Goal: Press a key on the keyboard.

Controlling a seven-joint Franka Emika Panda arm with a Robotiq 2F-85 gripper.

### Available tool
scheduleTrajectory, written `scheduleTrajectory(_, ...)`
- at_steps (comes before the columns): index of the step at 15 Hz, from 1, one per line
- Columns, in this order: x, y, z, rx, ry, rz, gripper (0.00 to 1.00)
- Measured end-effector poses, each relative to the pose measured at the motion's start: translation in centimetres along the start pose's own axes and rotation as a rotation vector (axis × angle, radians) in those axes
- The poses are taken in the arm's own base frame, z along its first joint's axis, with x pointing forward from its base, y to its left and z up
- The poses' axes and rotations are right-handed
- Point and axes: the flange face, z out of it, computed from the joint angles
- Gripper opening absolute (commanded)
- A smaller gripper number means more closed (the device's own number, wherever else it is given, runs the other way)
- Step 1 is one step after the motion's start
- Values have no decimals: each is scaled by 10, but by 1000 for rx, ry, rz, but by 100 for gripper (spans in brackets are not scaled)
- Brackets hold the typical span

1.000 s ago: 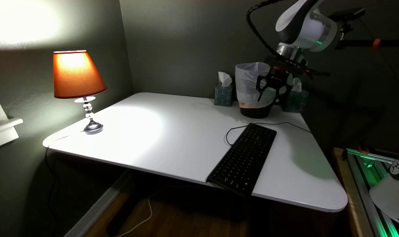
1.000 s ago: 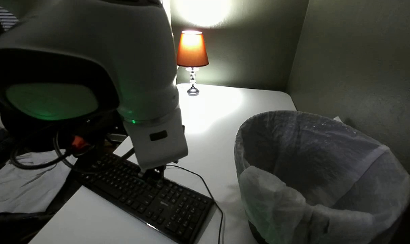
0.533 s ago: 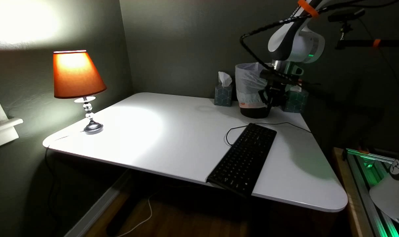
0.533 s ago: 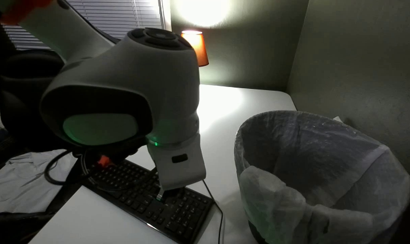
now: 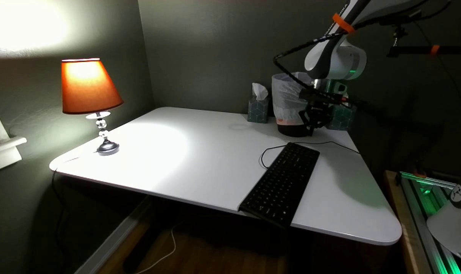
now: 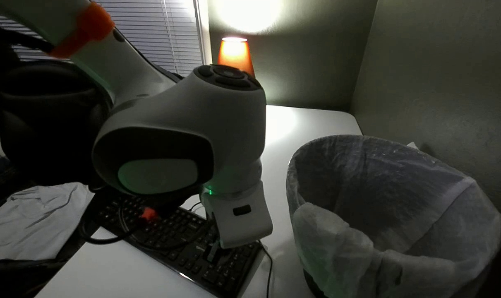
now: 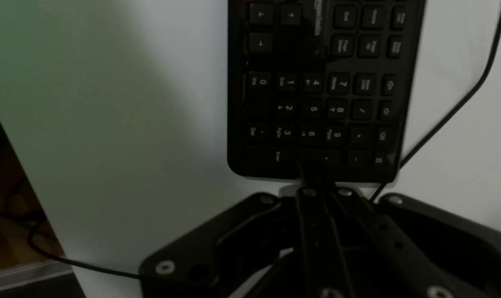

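While the arm reaches in from above and bends at the wrist, its tool points down over the number-pad end of the keyboard. The tool is closed, its jaws drawn together. The keyboard lies on the desk, and its opposite end reaches the edge and seems to jut slightly past it. In the wrist view the keys can be read: the tool shows against that number-pad end, at the plus key (whether it touches I cannot tell). In an exterior view the arm hides some of those keys, but the inside of the lined bin is visible, and so are a pale cloth and window blinds. In an exterior view the lamp shows whole, along with a tissue box just beside the bin. As for room, a broad stretch of desk runs between keyboard and lamp; along the keyboard's other long side, a narrower strip reaches a rounded corner. The bin stands near the tool, and the thin cable passes one corner of the keyboard.
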Motion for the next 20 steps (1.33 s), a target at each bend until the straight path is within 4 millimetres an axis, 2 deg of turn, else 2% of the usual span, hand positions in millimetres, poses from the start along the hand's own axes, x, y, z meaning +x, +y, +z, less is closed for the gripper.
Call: scheduleTrajectory(20, 8, -22, 49, -89, 2, -53, 0)
